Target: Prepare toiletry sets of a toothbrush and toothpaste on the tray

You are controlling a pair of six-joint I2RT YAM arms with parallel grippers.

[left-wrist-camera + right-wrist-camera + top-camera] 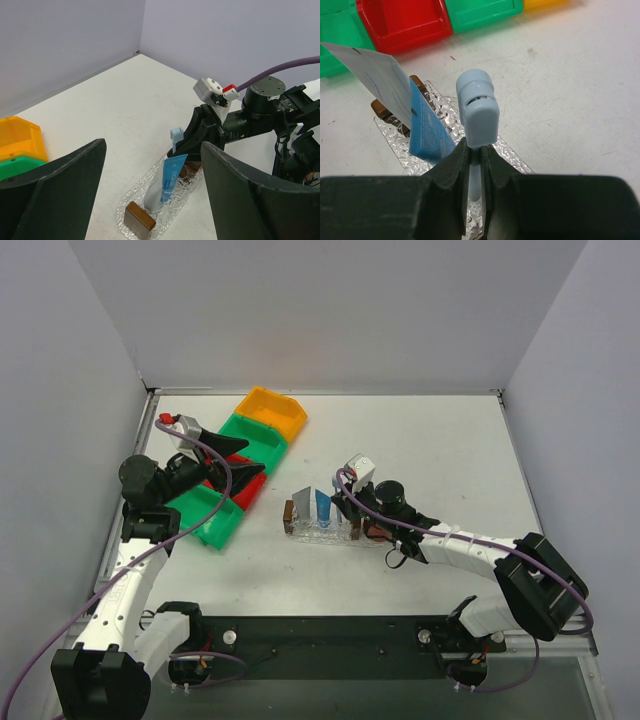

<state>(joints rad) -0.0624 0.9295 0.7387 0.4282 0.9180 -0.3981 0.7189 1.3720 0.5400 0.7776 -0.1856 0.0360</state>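
Over clear tray (510, 155), right gripper (476, 150) clamps toothbrush (477, 107) by handle, head up, likely to stand it beside blue toothpaste tube (427, 130) and silver tube (375, 82); left gripper (235, 455) spread wide over bins (210, 515), empty.

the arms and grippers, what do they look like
The left arm and right arm have white link shells with black joints and black bases. A purple cable runs along each. The left gripper and right gripper have black, wedge-shaped fingers, and each wrist carries a small white block with a red part.
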